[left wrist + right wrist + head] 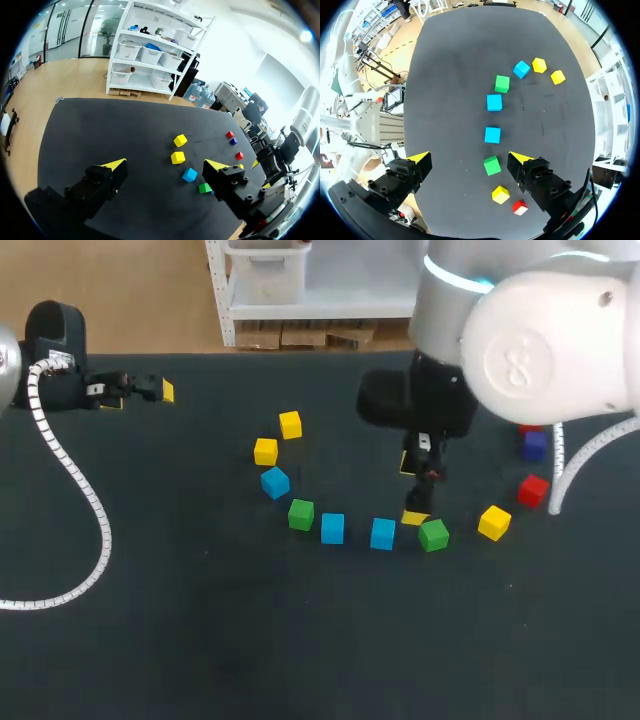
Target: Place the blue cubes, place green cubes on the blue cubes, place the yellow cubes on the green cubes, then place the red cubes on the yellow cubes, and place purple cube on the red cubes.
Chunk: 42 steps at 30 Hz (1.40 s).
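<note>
Right gripper [468, 159] and left gripper [166, 166] both released, empty.
Nothing stacked: blue cubes [332, 528], green cubes [301, 514] and the rest lie singly; all tiers remain.

A wide table [200, 640] with a matte black top lies under bright, even light.

Black tabletop [200, 640]; three blue cubes [332, 528]; two green cubes [300, 514]; three yellow cubes [290, 424]; two red cubes [533, 489]; one purple cube [535, 445]; left gripper [140, 395] and right gripper [411, 490] black with bright yellow tips; right arm [540, 350] white.
</note>
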Motion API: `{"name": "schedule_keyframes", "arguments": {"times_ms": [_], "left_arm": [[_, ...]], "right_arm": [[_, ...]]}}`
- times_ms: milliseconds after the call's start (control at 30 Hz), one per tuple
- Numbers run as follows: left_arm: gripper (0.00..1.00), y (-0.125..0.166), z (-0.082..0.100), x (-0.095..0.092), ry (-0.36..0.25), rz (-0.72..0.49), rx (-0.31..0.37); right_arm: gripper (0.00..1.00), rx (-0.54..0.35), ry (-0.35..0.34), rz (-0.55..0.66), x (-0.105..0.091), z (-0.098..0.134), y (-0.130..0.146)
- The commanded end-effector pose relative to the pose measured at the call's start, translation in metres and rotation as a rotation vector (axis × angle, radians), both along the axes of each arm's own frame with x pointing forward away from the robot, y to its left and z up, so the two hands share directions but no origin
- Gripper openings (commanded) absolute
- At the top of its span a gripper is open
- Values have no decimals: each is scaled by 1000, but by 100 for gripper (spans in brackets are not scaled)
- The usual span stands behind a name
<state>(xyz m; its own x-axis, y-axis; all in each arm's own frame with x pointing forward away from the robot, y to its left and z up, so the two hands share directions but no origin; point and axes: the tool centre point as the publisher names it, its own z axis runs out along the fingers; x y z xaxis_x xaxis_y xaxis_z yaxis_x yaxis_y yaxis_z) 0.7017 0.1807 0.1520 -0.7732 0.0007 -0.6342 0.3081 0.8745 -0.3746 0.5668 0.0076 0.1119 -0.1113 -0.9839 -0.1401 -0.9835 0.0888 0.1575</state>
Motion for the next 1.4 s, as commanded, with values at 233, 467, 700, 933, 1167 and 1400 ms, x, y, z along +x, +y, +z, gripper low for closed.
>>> {"name": "schedule_keyframes", "arguments": {"times_ms": [233, 467, 700, 933, 1167, 1400], "left_arm": [[100, 2, -2, -1, -7, -6, -9], [100, 2, -2, -1, -7, -6, -9], [100, 2, -2, -1, -7, -6, -9], [100, 2, -2, -1, -7, -6, -9], [100, 2, -2, -1, -7, -6, -9], [100, 2, -2, -1, -7, -6, -9]], "right_arm": [[100, -42, 67, 78, 2, -28, 26], [100, -82, 97, 104, 0, -42, 31], [100, -119, 125, 123, 5, -56, 32], [100, -206, 149, 24, 11, -74, 30], [100, -248, 119, -11, 8, -85, 33], [100, -250, 77, -49, 15, -97, 21]]}}
